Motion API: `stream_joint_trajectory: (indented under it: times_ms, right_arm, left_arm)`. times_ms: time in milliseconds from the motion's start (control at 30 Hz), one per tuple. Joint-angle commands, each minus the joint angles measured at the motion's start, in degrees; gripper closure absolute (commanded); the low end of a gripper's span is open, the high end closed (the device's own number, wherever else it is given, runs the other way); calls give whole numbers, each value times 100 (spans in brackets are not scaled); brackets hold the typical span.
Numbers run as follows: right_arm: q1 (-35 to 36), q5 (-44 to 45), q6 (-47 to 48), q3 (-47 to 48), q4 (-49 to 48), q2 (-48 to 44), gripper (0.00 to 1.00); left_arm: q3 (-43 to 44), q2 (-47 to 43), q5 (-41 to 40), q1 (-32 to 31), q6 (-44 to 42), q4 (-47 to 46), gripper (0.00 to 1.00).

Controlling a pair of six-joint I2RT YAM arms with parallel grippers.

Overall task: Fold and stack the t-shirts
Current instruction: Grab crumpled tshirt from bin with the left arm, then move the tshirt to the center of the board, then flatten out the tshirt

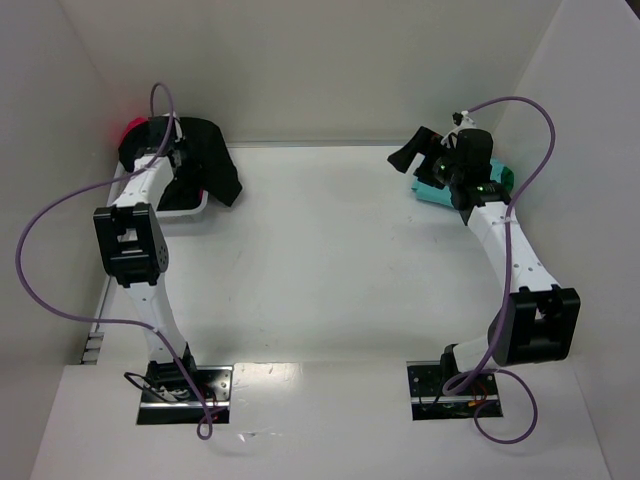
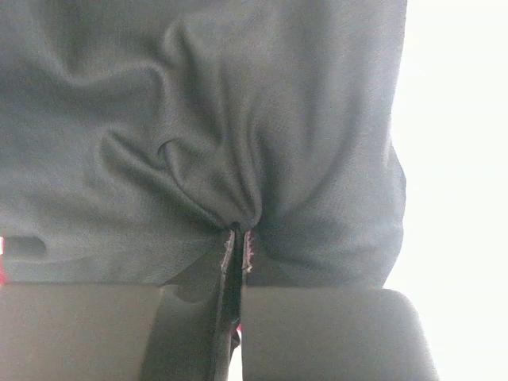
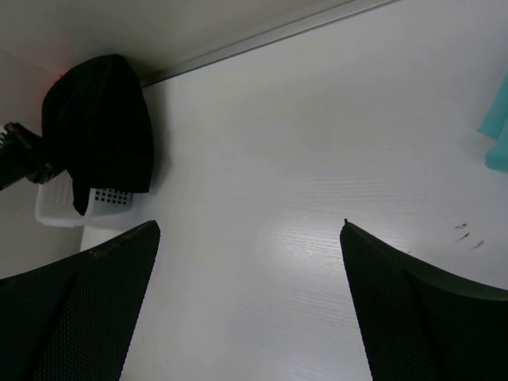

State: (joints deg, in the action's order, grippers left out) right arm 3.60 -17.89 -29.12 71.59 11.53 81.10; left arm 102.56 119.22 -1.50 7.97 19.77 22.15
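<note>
A black t-shirt [image 1: 212,160] hangs bunched over a white lattice basket [image 1: 180,207] at the far left. My left gripper [image 1: 183,158] is in the pile there. In the left wrist view the gripper [image 2: 238,235] is shut on a pinched fold of the black t-shirt [image 2: 238,119]. A bit of magenta-pink cloth [image 1: 130,128] shows in the basket. A folded teal t-shirt [image 1: 437,188] lies at the far right. My right gripper [image 1: 413,150] is open and empty, raised just left of it. The right wrist view shows this gripper [image 3: 250,226] spread wide over bare table.
The right wrist view also shows the black t-shirt [image 3: 103,127] draped over the basket [image 3: 55,210], and a teal edge [image 3: 496,135] at the right. White walls close in the table [image 1: 320,260] at the back and sides.
</note>
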Motion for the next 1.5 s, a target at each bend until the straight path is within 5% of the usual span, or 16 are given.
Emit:
stream_joint_trajectory:
  times_ms: [0,200,300,567,800,933,1000,1067,1167,1467]
  right_arm:
    - [62,-74,97,422,-134,55,0]
    - [62,-127,416,1412,200,441,0]
    - [62,-221,416,1874,200,560,0]
    - [115,-382,264,1683,157,180,0]
    - [115,134,288,786,311,-398,0]
    - [2,628,392,592,658,-792,0]
    - [-149,597,416,464,719,-952,0]
    - [-237,513,469,321,891,-1050,0]
    - [-245,392,478,92,912,-1122,0]
    - [590,515,673,-940,1349,-1172,0]
  left_arm:
    - [906,-669,637,-32,71,283,100]
    - [3278,-804,966,-307,-288,1574,100]
    - [5463,-427,1131,-869,-485,2697,100]
    - [5486,-1219,1451,-2189,-556,2903,100]
    - [4140,-1489,1697,-3310,-861,3300,100]
    - [1458,-2120,2086,-3502,-711,2450,98]
    - [167,-2545,2478,-3539,-552,1791,73]
    - [-749,-2781,2717,-3584,-511,1464,24]
    - [-1204,-2922,2321,-3592,-509,1577,4]
    - [-1903,-2975,1399,-3592,-313,1652,0]
